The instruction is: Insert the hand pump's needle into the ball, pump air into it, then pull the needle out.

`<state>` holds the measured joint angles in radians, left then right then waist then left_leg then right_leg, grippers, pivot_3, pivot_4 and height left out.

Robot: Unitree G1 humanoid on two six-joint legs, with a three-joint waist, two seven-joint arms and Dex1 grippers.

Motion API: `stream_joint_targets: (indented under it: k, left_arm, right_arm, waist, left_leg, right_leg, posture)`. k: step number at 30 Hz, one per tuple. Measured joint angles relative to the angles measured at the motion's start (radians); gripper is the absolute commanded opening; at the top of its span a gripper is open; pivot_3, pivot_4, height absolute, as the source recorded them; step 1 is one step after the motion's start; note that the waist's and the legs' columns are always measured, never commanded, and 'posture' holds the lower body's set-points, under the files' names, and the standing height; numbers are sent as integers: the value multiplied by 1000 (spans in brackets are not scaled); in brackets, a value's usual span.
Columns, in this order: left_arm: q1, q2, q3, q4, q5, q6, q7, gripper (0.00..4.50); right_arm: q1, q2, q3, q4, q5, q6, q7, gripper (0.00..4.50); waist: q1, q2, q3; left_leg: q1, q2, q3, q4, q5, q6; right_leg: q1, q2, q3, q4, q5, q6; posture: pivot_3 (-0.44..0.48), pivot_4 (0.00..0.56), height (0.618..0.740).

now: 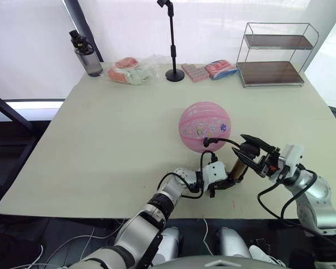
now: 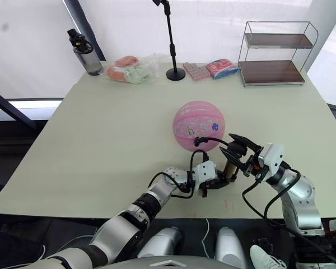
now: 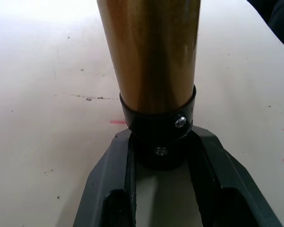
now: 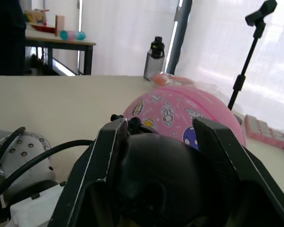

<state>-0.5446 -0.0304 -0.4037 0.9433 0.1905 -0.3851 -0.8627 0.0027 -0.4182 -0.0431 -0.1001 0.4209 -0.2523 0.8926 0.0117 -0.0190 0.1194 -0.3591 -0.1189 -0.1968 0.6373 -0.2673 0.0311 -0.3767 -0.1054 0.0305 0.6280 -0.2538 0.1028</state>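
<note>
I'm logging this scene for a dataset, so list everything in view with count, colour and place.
ball: 1, pink with printed pictures, middle of the table, round.
hand pump: 1, bronze-gold with black ends, near edge, tilted, its hose arching to the ball.
water bottle: 1, dark grey, far left corner.
plastic bag: 1, clear with orange and pale contents, far edge.
stand: 1, black, far edge, centre.
packets: 2, pink, far edge beside the stand.
shelf rack: 1, wire with brown shelves, far right corner.
table: 1, beige.
left gripper: black, clamps the pump's lower end.
right gripper: black, grips the pump's handle.
</note>
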Motion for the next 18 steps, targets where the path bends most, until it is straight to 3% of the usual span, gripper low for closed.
stream_joint_targets:
  k: [6,13,18]
  left_arm:
    - [0,0,0,-1,0,1,0,1089]
    - [0,-3,-1,-13,-2,-4,-8,1089]
    - [0,-3,-1,-18,-3,-4,-11,1089]
  right_arm:
    - [1,-10,3,-26,5,2,-9,1914]
    - [-4,-135,-36,-156,113,225,-19,1914]
    - [-74,-228,-149,-298,291,385,-51,1914]
  waist:
    - [0,1,0]
    - [2,6,6]
    - [3,5,10]
  left_leg:
    - [0,0,0,0,0,0]
    - [-3,-1,0,0,0,0]
    - [-4,-1,0,0,0,0]
  right_leg:
    - [0,0,0,0,0,0]
    - [-2,-1,0,0,1,-1]
    - [-2,-1,0,0,1,-1]
  posture:
    - [0,150,736]
    - [0,150,736]
    - [0,150,736]
